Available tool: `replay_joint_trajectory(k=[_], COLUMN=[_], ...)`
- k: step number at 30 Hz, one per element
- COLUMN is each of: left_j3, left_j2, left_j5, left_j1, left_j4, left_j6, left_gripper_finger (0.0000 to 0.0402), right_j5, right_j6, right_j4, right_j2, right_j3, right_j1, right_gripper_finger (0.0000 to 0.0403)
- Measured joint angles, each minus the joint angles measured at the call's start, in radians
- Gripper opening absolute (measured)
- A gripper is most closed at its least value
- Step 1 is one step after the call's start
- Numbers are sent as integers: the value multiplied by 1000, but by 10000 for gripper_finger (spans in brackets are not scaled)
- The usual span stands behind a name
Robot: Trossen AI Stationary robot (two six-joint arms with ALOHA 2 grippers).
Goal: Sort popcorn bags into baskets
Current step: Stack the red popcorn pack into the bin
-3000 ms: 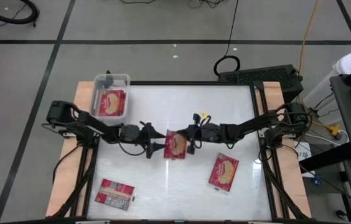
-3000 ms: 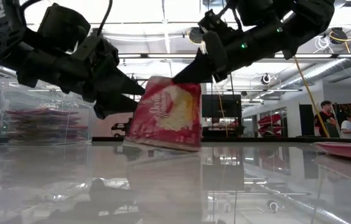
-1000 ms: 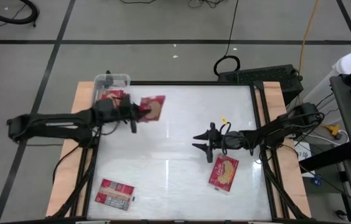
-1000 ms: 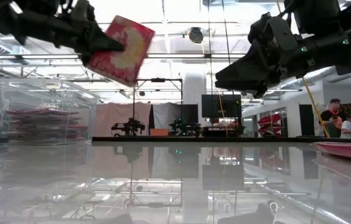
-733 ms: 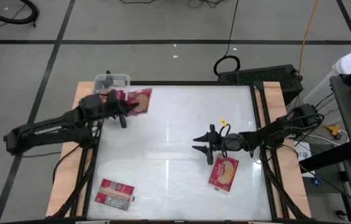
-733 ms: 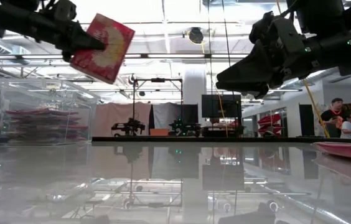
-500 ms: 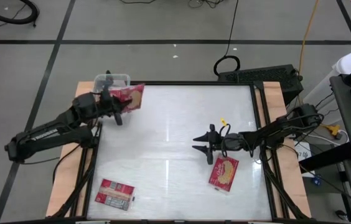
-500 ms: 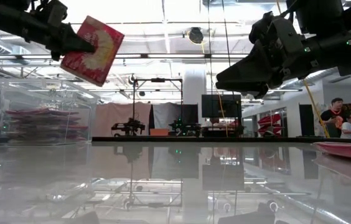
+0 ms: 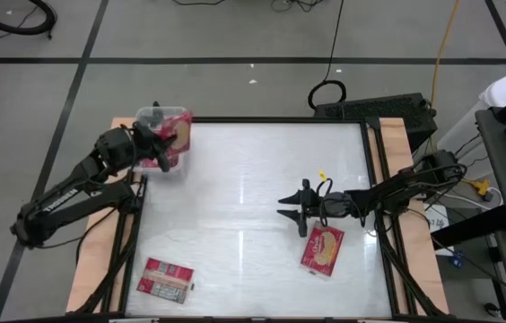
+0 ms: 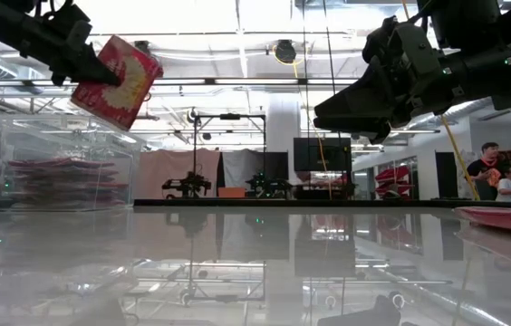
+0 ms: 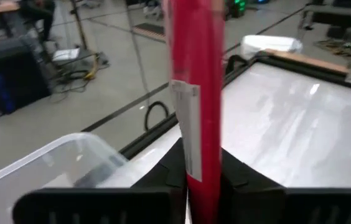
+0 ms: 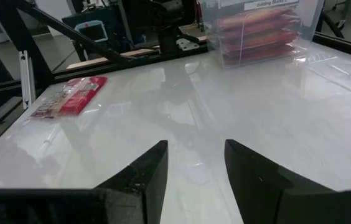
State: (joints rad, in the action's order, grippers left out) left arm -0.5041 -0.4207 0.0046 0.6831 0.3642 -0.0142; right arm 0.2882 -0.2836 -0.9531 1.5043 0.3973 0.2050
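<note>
Counter: glossy white counter [image 9: 244, 179], open workshop behind.
Basket: clear basket [image 9: 160, 135] at far-left corner, packets stacked inside.
Left gripper [image 9: 156, 144]: jaws clamped on a popcorn bag [image 10: 115, 81], tilted above basket; level it, lower, then release.
Right gripper [image 9: 291, 212]: jaws open, empty, near right edge by loose bag [image 9: 322, 248].

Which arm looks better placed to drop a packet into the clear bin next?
The left. Its gripper already holds a popcorn bag in the air above the clear bin. The right gripper hangs open and empty near mid-table, far from the bin.
</note>
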Motion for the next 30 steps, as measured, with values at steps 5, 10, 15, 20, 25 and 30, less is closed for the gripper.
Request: replay_joint_trajectory(k=[5, 10, 15, 20, 25, 30], left_j3=[-24, -89, -94, -91, -92, -144], left_j2=[28, 32, 32, 30, 30, 28], left_j5=[-20, -89, -113, -166, -168, -140], left_j1=[30, 70, 102, 125, 135, 135], left_j4=[49, 199, 273, 322, 322, 352], left_j6=[-4, 2, 24, 41, 33, 9], left_gripper_finger=[43, 20, 24, 47, 30, 18], right_j5=[1, 19, 56, 56, 52, 52], right_j6=[0, -4, -4, -4, -19, -21], right_j4=[0, 0, -3, -7, -7, -7], right_j2=[0, 0, 0, 0, 0, 0], right_j3=[0, 0, 0, 0, 0, 0], right_j1=[0, 0, 0, 0, 0, 0], right_gripper_finger=[153, 153, 153, 153, 153, 153])
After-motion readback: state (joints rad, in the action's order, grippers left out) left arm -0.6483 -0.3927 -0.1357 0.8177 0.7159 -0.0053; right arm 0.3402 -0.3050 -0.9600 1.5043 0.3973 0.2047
